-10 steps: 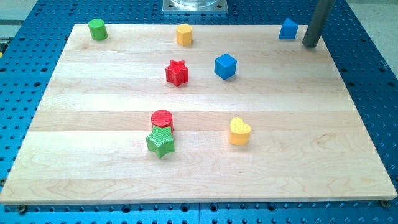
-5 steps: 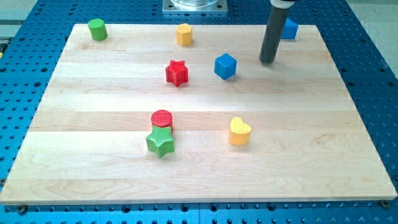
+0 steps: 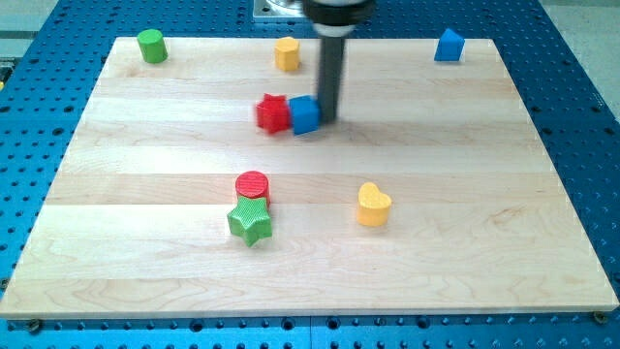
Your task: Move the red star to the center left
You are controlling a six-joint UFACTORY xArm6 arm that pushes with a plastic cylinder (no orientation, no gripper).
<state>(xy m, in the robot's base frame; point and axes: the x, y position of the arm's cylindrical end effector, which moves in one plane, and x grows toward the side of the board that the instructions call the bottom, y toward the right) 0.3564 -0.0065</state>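
So there's no claw on this rig, nothing to call released or clenched, just a bare rod. My tip (image 3: pixel 327 118) sits on the board against the right side of the blue cube (image 3: pixel 305 114), and the cube's left face looks to be touching the red star (image 3: pixel 273 113). Both are a bit blurred, so I can't swear the contact is tight, but tip, cube and star make a short row in the far half of the board, a little left of the middle.

The star looks like a small, light, rigid plastic piece on a smooth wooden board (image 3: pixel 465 262), so I'd guess it slides easily and won't deform or break. The catch is its shape: pushing on a point instead of a flat notch probably spins it off line. With the cube in between it's even less direct, since the cube could slip past or twist the star. I'd want contact on the star's right side, roughly level with its middle, to send it left and a bit nearer.

Going outward: a yellow block (image 3: pixel 287 53) sits far of the row, a green cylinder (image 3: pixel 150 46) at the far left corner, a second blue block (image 3: pixel 449 46) at far right. Nearer are a red cylinder (image 3: pixel 253 185) touching a green star (image 3: pixel 250 222), and a yellow heart (image 3: pixel 373 205) off to the right.
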